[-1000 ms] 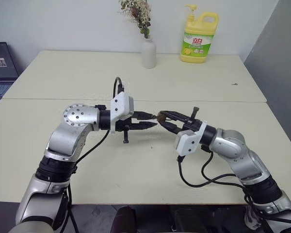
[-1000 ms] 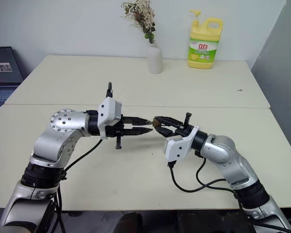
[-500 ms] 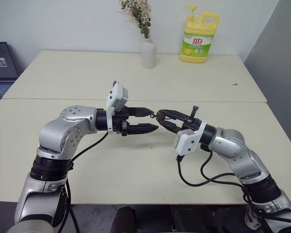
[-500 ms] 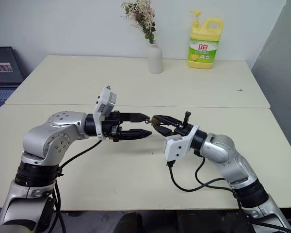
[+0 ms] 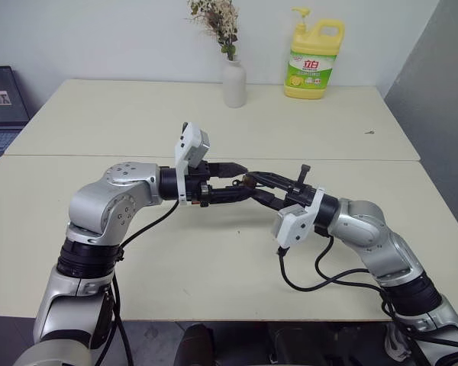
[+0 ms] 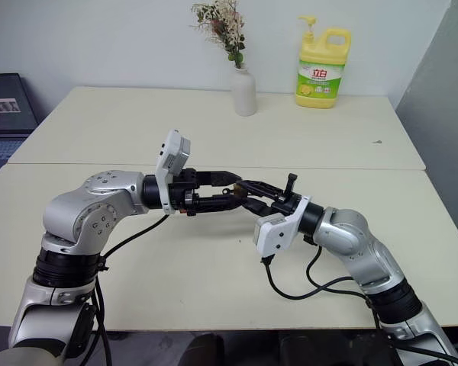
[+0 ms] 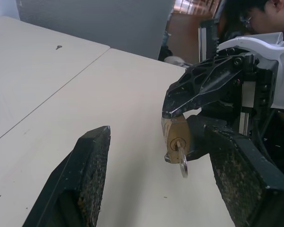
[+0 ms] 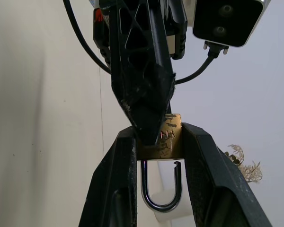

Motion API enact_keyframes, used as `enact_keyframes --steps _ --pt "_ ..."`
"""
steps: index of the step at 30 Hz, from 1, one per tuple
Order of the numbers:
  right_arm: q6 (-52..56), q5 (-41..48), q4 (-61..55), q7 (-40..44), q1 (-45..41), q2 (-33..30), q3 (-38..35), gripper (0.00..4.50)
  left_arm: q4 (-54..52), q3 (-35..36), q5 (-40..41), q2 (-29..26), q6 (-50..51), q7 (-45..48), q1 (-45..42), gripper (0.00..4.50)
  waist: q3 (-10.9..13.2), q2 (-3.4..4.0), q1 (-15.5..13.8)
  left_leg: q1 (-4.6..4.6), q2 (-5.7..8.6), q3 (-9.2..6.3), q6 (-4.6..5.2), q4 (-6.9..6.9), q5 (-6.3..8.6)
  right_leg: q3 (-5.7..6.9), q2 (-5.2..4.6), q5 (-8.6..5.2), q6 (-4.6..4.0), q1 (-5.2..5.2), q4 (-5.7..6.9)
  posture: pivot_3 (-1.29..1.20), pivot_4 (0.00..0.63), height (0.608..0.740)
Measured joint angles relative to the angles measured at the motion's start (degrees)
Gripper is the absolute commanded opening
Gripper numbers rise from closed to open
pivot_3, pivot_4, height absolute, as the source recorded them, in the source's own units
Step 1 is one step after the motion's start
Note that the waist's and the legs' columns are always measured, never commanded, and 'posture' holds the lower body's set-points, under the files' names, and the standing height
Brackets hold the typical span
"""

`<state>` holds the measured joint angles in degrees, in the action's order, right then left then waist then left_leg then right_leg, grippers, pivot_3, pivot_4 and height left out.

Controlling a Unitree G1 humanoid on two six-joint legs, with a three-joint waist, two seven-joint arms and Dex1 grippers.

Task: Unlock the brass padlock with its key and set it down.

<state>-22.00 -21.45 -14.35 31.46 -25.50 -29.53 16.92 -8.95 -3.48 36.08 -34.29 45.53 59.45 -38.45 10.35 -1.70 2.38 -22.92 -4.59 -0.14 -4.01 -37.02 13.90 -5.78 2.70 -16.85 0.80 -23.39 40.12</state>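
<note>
Left wrist view: the right pincer [image 7: 187, 130] grips the brass padlock [image 7: 176, 137] above the tabletop [image 7: 61, 94], its key [image 7: 182, 161] hanging toward six o'clock, lying right of centre between the fingers of the open left pincer [image 7: 165, 175], the nearer free one.

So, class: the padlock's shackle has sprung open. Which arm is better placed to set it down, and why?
Right. Its tool already clamps the brass padlock, shackle released, above the table. The left tool stands open around the key, holding nothing.
</note>
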Motion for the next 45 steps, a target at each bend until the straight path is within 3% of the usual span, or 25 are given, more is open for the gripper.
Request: enact_keyframes --steps 8,10,16,17,19,23,29,32,40,45 --pt "-0.11 -0.36 0.75 0.30 -0.02 0.02 0.10 0.93 0.21 -0.83 -0.07 1.00 -0.08 -0.09 -0.16 0.57 0.00 0.00 -0.02 0.00 0.00 0.01 0.00 -0.01 0.00 -0.01 0.00 0.00 0.00 0.00 0.00 0.00 0.150 0.740" --pt "-0.04 -0.46 1.00 0.34 -0.18 0.02 0.09 0.93 0.20 -0.88 -0.16 1.19 -0.10 -0.15 -0.15 0.16 0.00 0.00 -0.03 0.00 0.00 0.01 0.00 -0.01 0.00 -0.01 0.00 0.00 0.00 0.00 0.00 0.00 0.150 0.740" --pt "0.62 -0.65 0.98 0.98 -0.45 0.13 0.11 0.93 0.19 -0.96 -0.41 1.17 -0.15 -0.08 -0.12 0.17 0.00 0.00 -0.03 0.00 0.00 0.01 0.00 -0.01 0.00 0.00 0.00 0.00 0.00 0.01 0.00 0.00 0.150 0.740" --pt "0.78 -0.65 0.96 1.05 -0.45 0.14 0.11 1.49 0.19 -1.01 -0.47 1.17 -0.15 -0.10 -0.11 0.17 0.00 0.00 -0.03 0.00 0.00 0.01 0.00 -0.01 0.00 0.00 0.00 0.00 0.00 0.00 0.00 0.00 0.150 0.740" --pt "1.40 -0.59 0.90 1.23 -0.42 0.10 0.05 1.90 0.19 -1.08 -0.59 1.15 -0.24 -0.04 -0.11 0.17 0.00 0.00 -0.03 0.00 0.00 0.01 0.00 -0.01 0.00 0.00 0.00 0.00 0.00 0.01 0.00 0.00 0.150 0.740" --pt "3.87 0.67 0.42 3.97 0.47 -2.30 -0.08 3.36 0.19 -1.08 -0.83 0.90 -1.01 0.18 -0.05 0.17 0.00 0.00 -0.23 0.00 0.00 0.01 0.00 -0.01 0.00 0.00 0.00 0.00 0.00 0.02 -0.01 0.00 0.150 0.740" --pt "8.73 7.84 -2.37 9.50 4.94 -8.00 -4.96 3.37 0.71 -1.12 -0.72 -0.21 -1.35 2.95 0.06 0.17 0.00 0.00 -0.52 0.01 0.01 0.02 0.00 -0.01 0.00 -0.01 0.00 0.00 0.00 0.02 -0.02 0.00 0.150 0.740" --pt "11.37 15.11 -5.47 12.79 7.17 -9.67 -7.51 2.81 2.08 -1.07 -0.54 -0.30 -1.67 4.07 -0.09 0.17 0.00 0.00 -0.51 0.02 0.00 -0.03 0.01 0.00 0.00 0.03 0.00 0.00 0.00 0.05 -0.02 0.00 0.150 0.740" --pt "28.75 35.21 -15.74 18.59 8.89 -11.41 -10.57 0.00 4.81 -0.81 1.97 -0.32 0.34 6.91 -1.15 0.17 0.00 0.00 -0.43 0.02 0.01 -0.05 0.01 -0.02 0.00 0.03 0.01 -0.01 0.01 0.07 -0.02 0.00 0.150 0.740" --pt "40.34 43.66 -20.12 17.17 3.02 -10.20 -11.40 0.00 4.52 -0.70 4.75 -0.51 3.86 8.44 -1.62 0.17 0.00 0.00 -0.39 0.01 0.01 -0.12 0.01 -0.02 0.00 0.08 0.02 -0.01 0.02 0.08 -0.02 0.00 0.150 0.740"
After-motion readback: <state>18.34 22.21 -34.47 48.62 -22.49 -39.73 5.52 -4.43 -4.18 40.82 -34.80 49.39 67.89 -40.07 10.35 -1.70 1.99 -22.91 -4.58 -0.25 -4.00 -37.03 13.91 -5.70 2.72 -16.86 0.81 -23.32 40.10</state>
